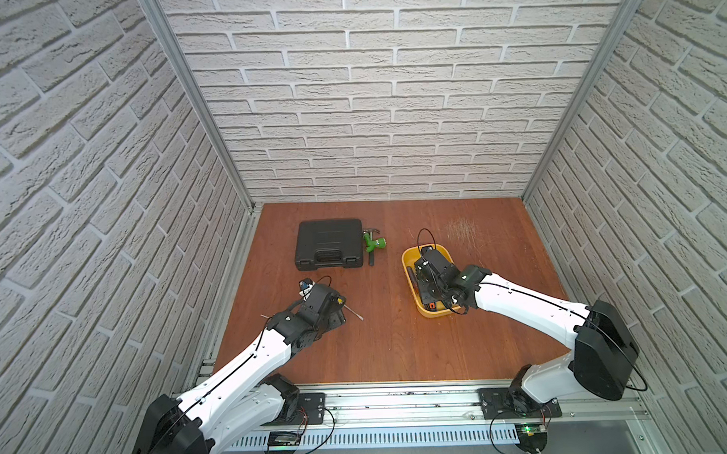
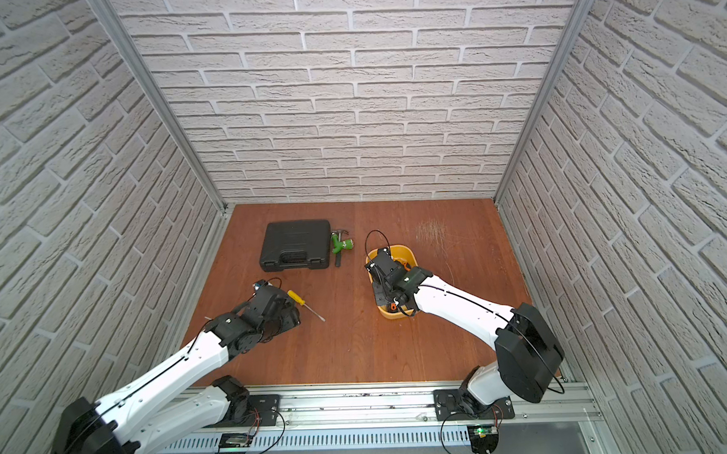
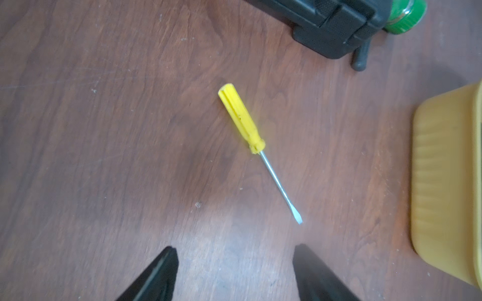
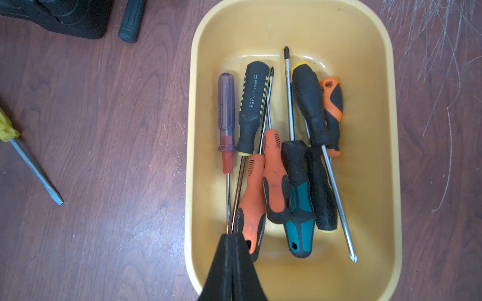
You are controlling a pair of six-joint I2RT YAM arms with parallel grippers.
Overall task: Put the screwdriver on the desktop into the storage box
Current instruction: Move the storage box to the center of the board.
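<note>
Left wrist view: fluted yellow-plastic screwdriver (image 3: 258, 147) on wood-grain desktop (image 3: 104, 130); left end effector (image 3: 234, 249) spread, right end effector (image 4: 232, 237) pressed together.

Left arm (image 1: 250, 361), right arm (image 1: 522, 301): white link shells with small screws, black joint housings, one thin black cable running along each, looped at the wrist. Left gripper (image 3: 234, 247), right gripper (image 4: 231, 235): black, tapered fingers. Base plates (image 1: 490, 398): black, red-and-black wiring.

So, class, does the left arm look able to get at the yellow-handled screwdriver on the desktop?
Probably yes. The left gripper hangs open just short of the yellow-handled screwdriver, which lies alone on bare desktop; nothing stands between them.
</note>
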